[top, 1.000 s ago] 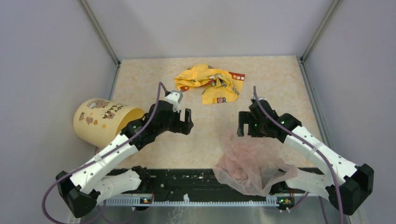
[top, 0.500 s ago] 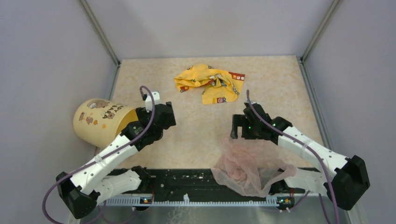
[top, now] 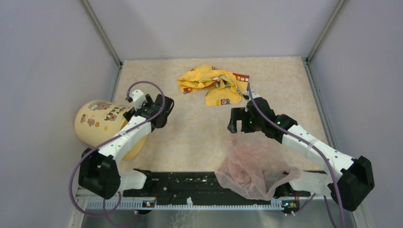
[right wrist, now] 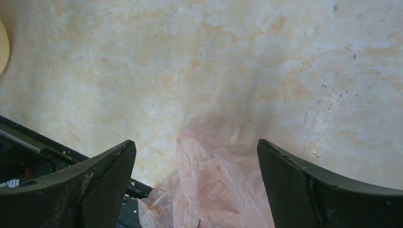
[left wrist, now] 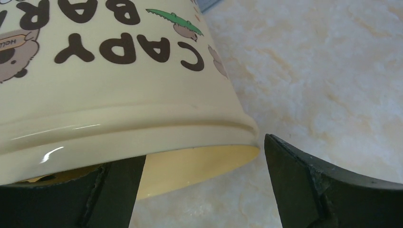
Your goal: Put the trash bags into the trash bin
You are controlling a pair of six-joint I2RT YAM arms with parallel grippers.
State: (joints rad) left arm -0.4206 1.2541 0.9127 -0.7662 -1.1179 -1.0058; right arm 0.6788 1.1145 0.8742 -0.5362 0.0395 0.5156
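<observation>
Noting my left gripper [left wrist: 197, 152] swung to trash bin [left wrist: 119, 104] rim, right gripper [right wrist: 195, 145] over trash bag [right wrist: 209, 190]; both spread, grasps pending.

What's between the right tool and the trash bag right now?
Nothing. In the right wrist view the open right tool frames the trash bag directly, with bare tabletop and the black rail around it.

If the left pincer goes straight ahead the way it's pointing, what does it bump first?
Most likely the trash bin: its rim sits right between the fingers of the open left pincer, very close, though depth is hard to judge.
</observation>
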